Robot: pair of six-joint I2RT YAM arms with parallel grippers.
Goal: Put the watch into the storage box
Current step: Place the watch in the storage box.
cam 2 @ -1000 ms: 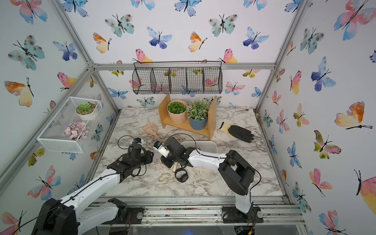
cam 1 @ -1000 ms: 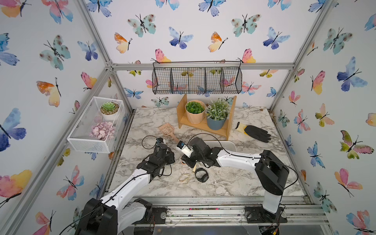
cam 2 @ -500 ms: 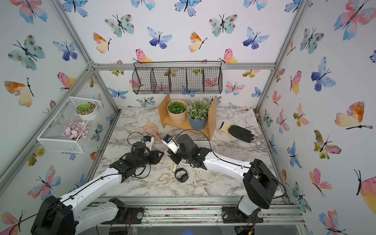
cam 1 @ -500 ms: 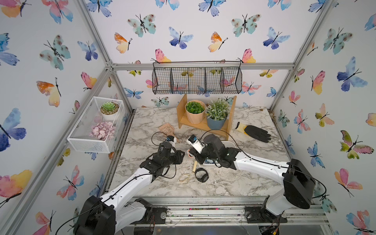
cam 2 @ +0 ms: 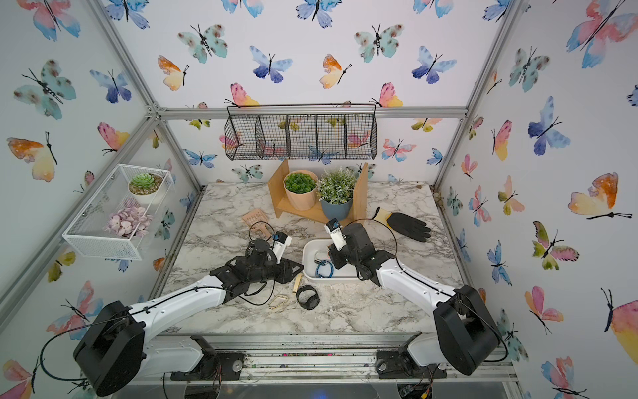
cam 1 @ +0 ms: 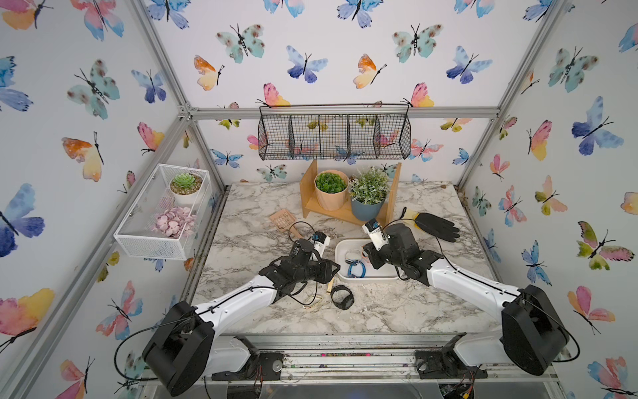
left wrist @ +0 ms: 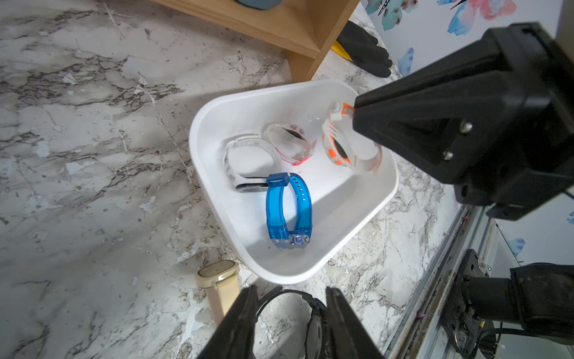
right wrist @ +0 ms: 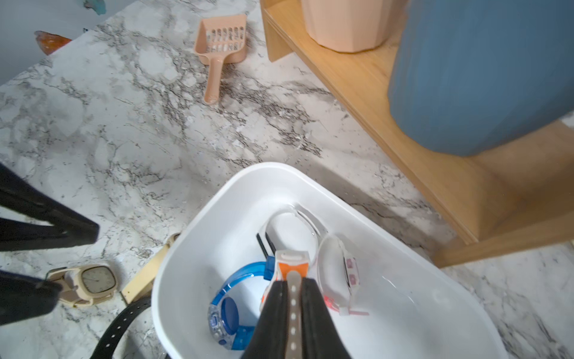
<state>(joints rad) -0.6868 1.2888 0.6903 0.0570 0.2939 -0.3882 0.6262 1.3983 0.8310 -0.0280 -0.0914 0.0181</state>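
The storage box [cam 1: 371, 278] [cam 2: 307, 254] [left wrist: 198, 124] [right wrist: 186, 230], a shallow white bin, sits mid-table in both top views. My right gripper [right wrist: 293, 281] [cam 1: 367, 254] is shut on the strap of a white-and-orange watch [left wrist: 337, 149] [right wrist: 292, 264], which hangs inside the box. A blue watch [left wrist: 289, 208] [right wrist: 230, 310], a white one [left wrist: 248, 161] and a pink-and-white one [left wrist: 290, 143] lie in the box. My left gripper [left wrist: 292, 292] [cam 1: 333, 273] is open just above a black watch [cam 1: 341, 297] [left wrist: 310, 314] on the table by the box's front edge.
Two beige watches [left wrist: 219, 273] [right wrist: 93, 279] lie left of the black one. Behind the box stands a wooden stand [cam 1: 331, 210] with two potted plants. A pink scoop [right wrist: 217, 49] lies at back left, a black glove [cam 1: 436, 226] at right. A black wire basket [cam 1: 333, 136] hangs above.
My right arm swung right and back, carrying the white-and-orange watch from the table's front middle to over the box. My left arm moved right toward the black watch, its jaws widening slightly.
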